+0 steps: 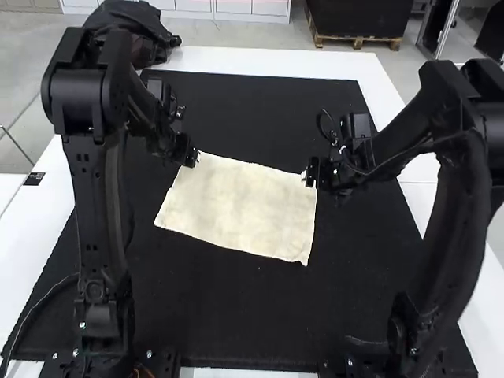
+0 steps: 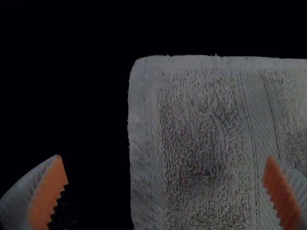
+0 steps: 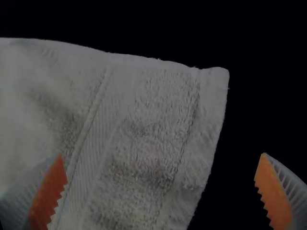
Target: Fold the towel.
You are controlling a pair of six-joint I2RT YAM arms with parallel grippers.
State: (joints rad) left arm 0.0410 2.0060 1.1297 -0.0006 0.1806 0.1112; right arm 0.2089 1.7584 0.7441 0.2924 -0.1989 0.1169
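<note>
Opened wide at the left gripper (image 1: 194, 158), with white ribbed fingers set far apart and grasping nothing, at the far left corner of the towel (image 1: 240, 206). Seen in the left wrist view with orange pads (image 2: 49, 194) facing each other across the side edge of the cloth, one over towel and one over black. Opened just as wide at the right gripper (image 1: 309, 176), by the far right corner, likewise clasping nothing. Shown in the right wrist view straddling the other side edge, again with one finger (image 3: 45, 199) over cloth and one over black. Impossible to tell at either corner whether touching the fabric or just above.

Spread out between the two grippers in a slightly skewed, pale cream rectangle, longer from left to right, with a gently wavy far edge. Marked by faint darker patches in the pile and, near each side, by a flat woven band.

Laid beneath it all, across the middle of the white table (image 1: 268, 61): a large black mat (image 1: 236, 315). Flanked by the left arm (image 1: 96, 205) and the right arm (image 1: 449, 220), both extended forward. Farther out, at the table's far left, a dark bundle (image 1: 130, 27); on the white surface at left, a small black label (image 1: 34, 179).
</note>
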